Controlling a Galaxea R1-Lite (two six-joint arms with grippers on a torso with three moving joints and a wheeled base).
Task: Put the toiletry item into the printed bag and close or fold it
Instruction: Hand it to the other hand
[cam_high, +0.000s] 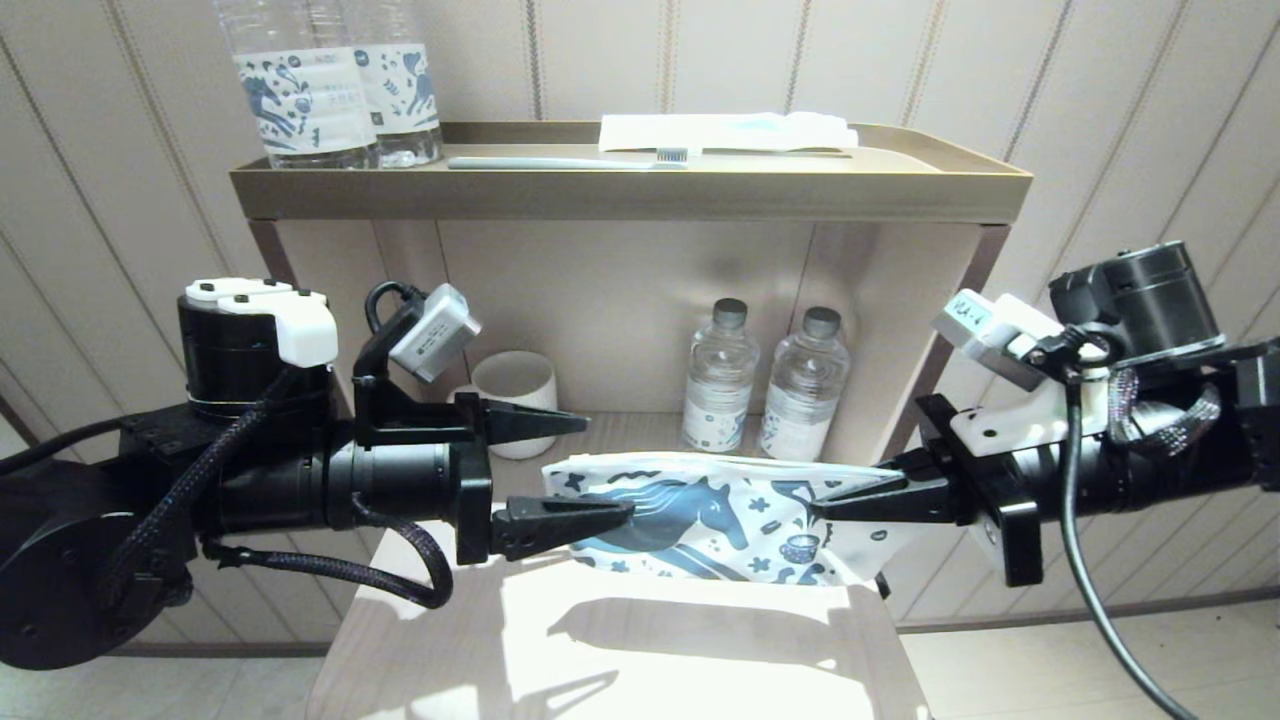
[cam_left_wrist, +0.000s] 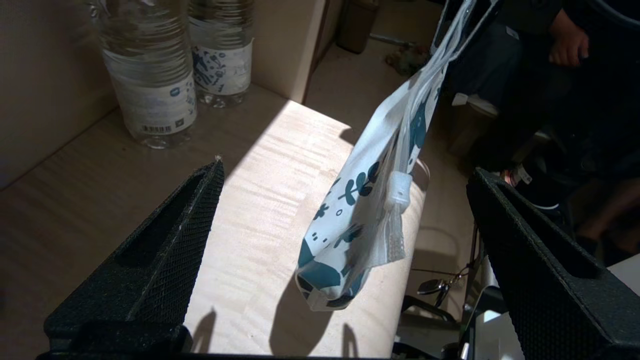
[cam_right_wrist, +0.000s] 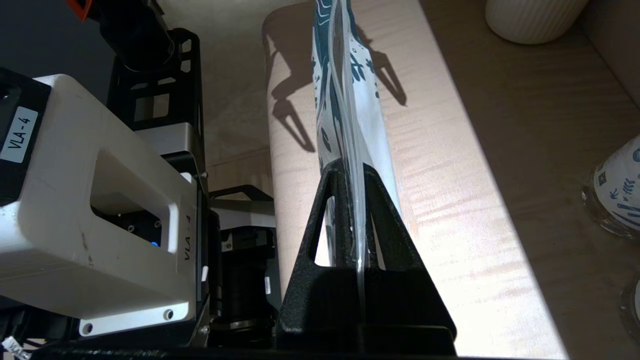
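The printed bag, white with a blue horse, hangs level above the wooden table. My right gripper is shut on its right end; in the right wrist view the fingers pinch the bag's edge. My left gripper is open at the bag's left end. In the left wrist view that gripper has its fingers wide apart, and the bag with its zip slider hangs between them, untouched. A toothbrush lies on the top shelf tray. What the bag holds is hidden.
The shelf tray also carries two large bottles and a white packet. Below stand a white cup and two small bottles. The lit tabletop lies under the bag. A person sits beyond the table.
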